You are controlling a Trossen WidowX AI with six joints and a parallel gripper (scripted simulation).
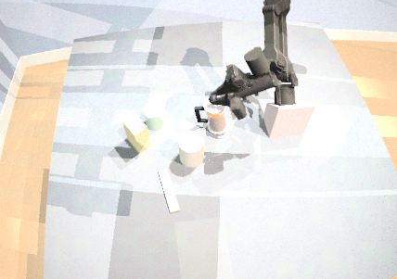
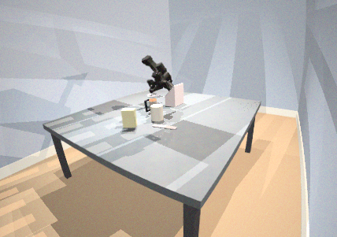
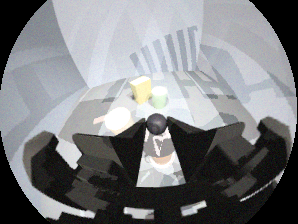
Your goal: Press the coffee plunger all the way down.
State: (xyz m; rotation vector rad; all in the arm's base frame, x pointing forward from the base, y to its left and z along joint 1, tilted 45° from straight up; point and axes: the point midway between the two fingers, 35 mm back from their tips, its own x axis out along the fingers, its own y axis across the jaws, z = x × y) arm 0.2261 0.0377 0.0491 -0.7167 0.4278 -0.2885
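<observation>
The coffee press (image 1: 217, 122) (image 2: 153, 101) stands upright on the table, a clear body with an orange band, brown contents and a black handle on its left in the top view. Its round dark plunger knob (image 3: 156, 123) shows between the fingertips in the wrist view. My gripper (image 1: 213, 99) (image 2: 151, 90) is shut on the knob from the side, a little above the pale lid. The fingers and arm partly cover the lid and rod, so the exact gap under the knob is hard to tell.
A cream cup (image 1: 191, 152) (image 2: 157, 113) (image 3: 119, 120) stands close in front of the press. A yellow block (image 1: 143, 141) (image 2: 129, 118) (image 3: 141, 91) and green cup (image 1: 153, 120) (image 3: 159, 98) stand to the left. A pink block (image 1: 291, 120) (image 2: 177, 96) stands right. A white strip (image 1: 168, 192) (image 2: 164, 127) lies in front.
</observation>
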